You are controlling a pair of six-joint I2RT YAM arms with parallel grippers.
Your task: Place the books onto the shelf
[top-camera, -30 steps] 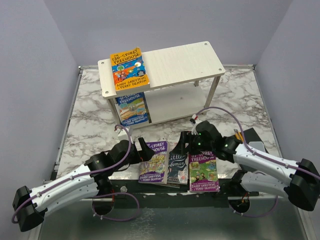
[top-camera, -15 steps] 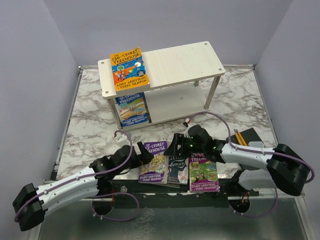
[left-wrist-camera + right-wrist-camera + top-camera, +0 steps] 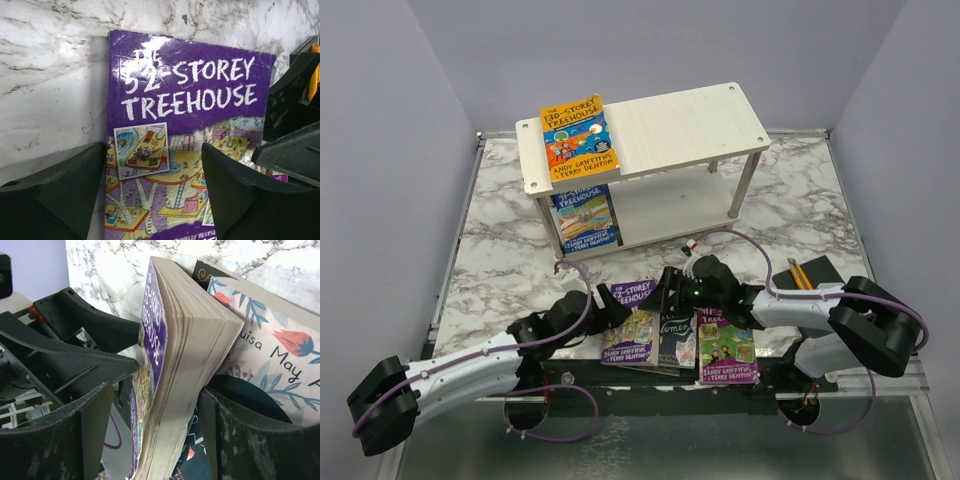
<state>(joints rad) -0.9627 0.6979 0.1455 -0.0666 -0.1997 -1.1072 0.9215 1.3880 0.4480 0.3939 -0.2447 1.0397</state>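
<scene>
Three books lie at the near table edge: a purple Treehouse book [image 3: 630, 330], a dark Little Women [image 3: 675, 335] and another purple book [image 3: 726, 350]. My left gripper [image 3: 610, 305] is open low over the first purple book [image 3: 185, 100], one finger [image 3: 55, 195] off its left edge and the other over its cover. My right gripper [image 3: 155, 440] is open astride that book's raised page edge [image 3: 195, 370], with a gap on the cover side. Little Women [image 3: 280, 355] lies beside and beneath. The pale shelf [image 3: 670, 130] holds an orange book [image 3: 578, 138] on top and a blue one [image 3: 584, 215] below.
A black holder with yellow pencils [image 3: 810, 275] sits on the marble table [image 3: 510, 250] just behind the right arm. Grey walls close in the left, right and back. The two grippers are close together over the same book.
My right gripper has slid left from over Little Women to the first purple book's page edge. My left gripper has crept forward over that book, and its jaws have narrowed a little.
</scene>
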